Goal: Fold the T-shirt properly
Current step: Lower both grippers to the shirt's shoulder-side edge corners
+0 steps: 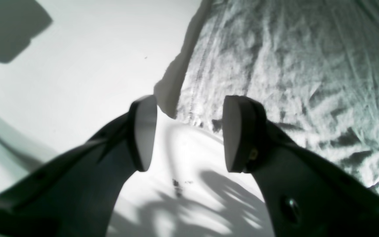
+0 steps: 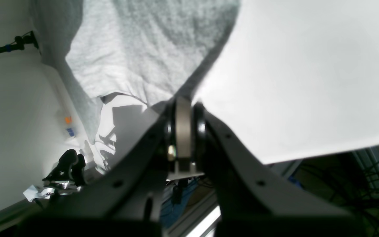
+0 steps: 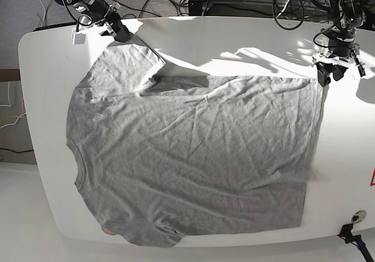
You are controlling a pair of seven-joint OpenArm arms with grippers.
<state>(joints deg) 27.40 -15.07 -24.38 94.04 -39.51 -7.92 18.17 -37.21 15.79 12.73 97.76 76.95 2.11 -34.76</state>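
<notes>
- We see one heather-grey T-shirt (image 3: 193, 156), wrinkled, plain side up, spread across the white table (image 3: 234, 39).
- Our right gripper (image 2: 183, 108), at 10 o'clock, is clenched on a sleeve.
- Our left gripper (image 1: 189, 131), at 2 o'clock, is released beside the hem corner.

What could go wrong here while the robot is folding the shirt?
1. The right end effector is shut on only the edge of a sleeve of the shirt, so the cloth may slip out when pulled.
2. The left end effector is open beside the hem corner, holding nothing; pulling from one side only could drag the shirt askew.
3. The shirt is wrinkled, so creases may be folded in.
</notes>
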